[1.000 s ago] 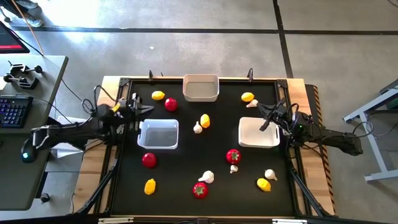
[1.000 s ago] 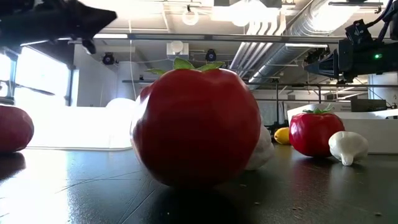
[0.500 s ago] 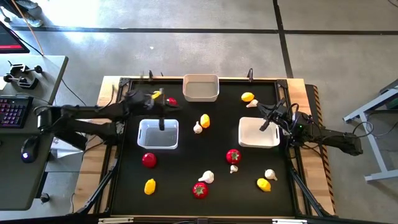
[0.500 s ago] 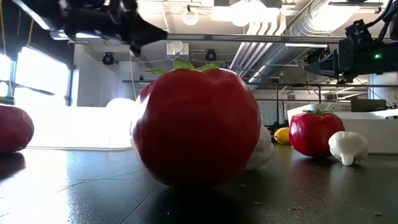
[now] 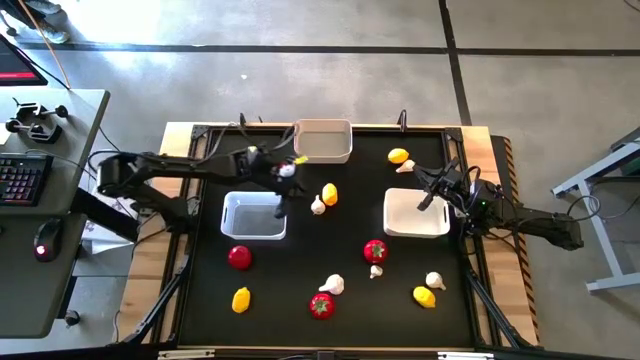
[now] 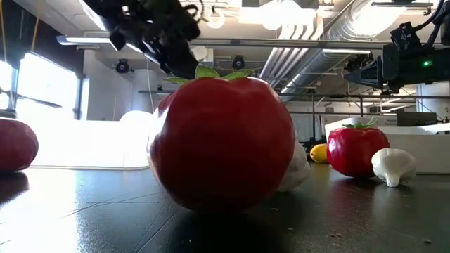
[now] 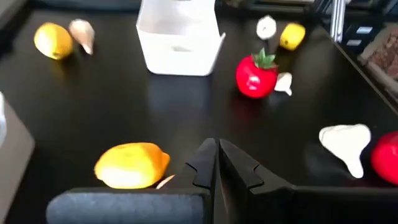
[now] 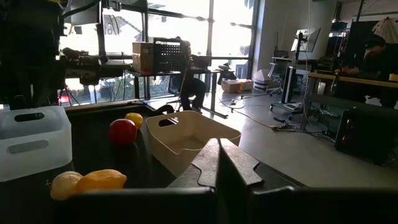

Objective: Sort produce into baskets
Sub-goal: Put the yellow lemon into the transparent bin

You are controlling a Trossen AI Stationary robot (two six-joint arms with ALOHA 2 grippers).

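Note:
My left gripper [image 5: 282,203] is shut and empty, held above the far right corner of the left white bin [image 5: 254,215]. In its wrist view the fingertips [image 7: 217,163] stand just short of a lemon [image 7: 130,165] that lies beside a garlic bulb [image 5: 318,206] at mid-table. My right gripper [image 5: 430,196] is shut and empty at the far right corner of the right bin [image 5: 417,212]. A third bin [image 5: 322,140] stands at the far edge. Lemons, tomatoes and garlic bulbs lie loose on the black table top.
Tomatoes [image 5: 239,257] [image 5: 375,250] [image 5: 321,305], lemons [image 5: 241,298] [image 5: 424,296] [image 5: 398,155] and garlic bulbs [image 5: 332,285] [image 5: 435,281] [image 5: 405,166] are scattered over the near and far right parts. A desk with a keyboard [image 5: 20,178] stands left of the table.
My left arm has swung from the table's left edge toward the right, passing the far side of the left bin, and its gripper now hangs over that bin's far right corner, pointing toward the mid-table lemon. My right arm has kept still.

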